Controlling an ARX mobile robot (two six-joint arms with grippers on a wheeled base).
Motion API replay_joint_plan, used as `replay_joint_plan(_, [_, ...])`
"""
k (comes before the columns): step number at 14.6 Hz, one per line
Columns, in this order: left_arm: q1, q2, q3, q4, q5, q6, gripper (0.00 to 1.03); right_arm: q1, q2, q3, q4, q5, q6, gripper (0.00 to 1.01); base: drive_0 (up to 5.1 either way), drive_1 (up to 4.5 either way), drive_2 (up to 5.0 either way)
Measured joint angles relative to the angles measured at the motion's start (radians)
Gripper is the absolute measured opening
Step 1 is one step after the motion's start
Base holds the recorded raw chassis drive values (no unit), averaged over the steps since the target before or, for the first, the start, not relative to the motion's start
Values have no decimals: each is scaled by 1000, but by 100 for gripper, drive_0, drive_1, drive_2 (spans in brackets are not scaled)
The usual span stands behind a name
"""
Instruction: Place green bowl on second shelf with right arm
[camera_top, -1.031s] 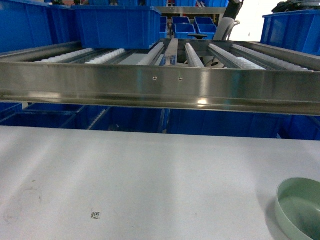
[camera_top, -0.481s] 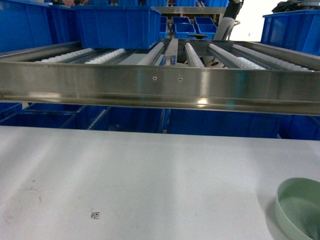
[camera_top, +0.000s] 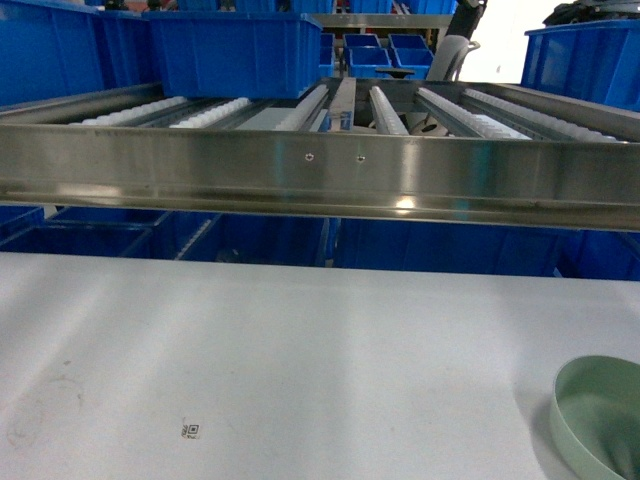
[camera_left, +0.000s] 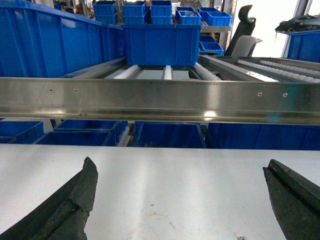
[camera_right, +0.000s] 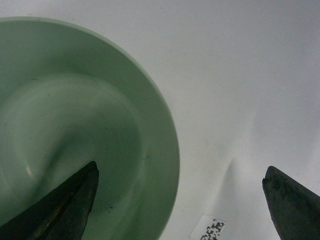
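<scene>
Mint-green bowl (camera_right: 75, 130) sits on the white table (camera_right: 240, 75); its rim runs between the right gripper's (camera_right: 180, 200) spread fingers, one inside, one over bare tabletop.

site: warehouse | evidence: stacked blue bins (camera_top: 235, 50) | steel roller-rail rack (camera_top: 320, 175) | white table (camera_top: 280, 350)

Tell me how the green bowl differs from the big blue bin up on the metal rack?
The green bowl is round, pale and shallow; the blue bin is boxy, deep-coloured and tall. The bowl sits low on the white table, the bin up on the rack's rollers. The bowl looks much smaller. Both are plain and open-topped.
</scene>
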Motion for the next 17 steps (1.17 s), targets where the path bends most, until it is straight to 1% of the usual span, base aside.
replay_joint_plan(4, [0,0,0,0,0,0,98,25,11,-5,38,11,1,98,0,0,0])
replay_joint_plan(5, [0,0,0,0,0,0,98,34,14,-16,45,20,4,93,0,0,0])
replay_joint_plan(6, [0,0,0,0,0,0,98,53,14,-38,60,26,19,58,0,0,0])
replay_joint_plan(7, [0,0,0,0,0,0,98,53,14,-50,71,27,24,25,0,0,0])
replay_joint_plan(8, [0,0,0,0,0,0,98,59,4,-74,104,7,61,2,0,0,0])
replay_joint_plan(10, [0,0,0,0,0,0,98,63,-5,-95,135,3,85,2,0,0,0])
replay_joint_plan(12, [0,0,0,0,0,0,98,85,-43,-119,175,-21,132,2,0,0,0])
replay_joint_plan(14, [0,0,0,0,0,0,98,92,-51,-124,184,-26,143,2,0,0,0])
replay_joint_plan(15, [0,0,0,0,0,0,98,93,-60,-128,193,-31,156,2,0,0,0])
replay_joint_plan(17, [0,0,0,0,0,0,98,97,-131,-164,245,-63,212,2,0,0,0])
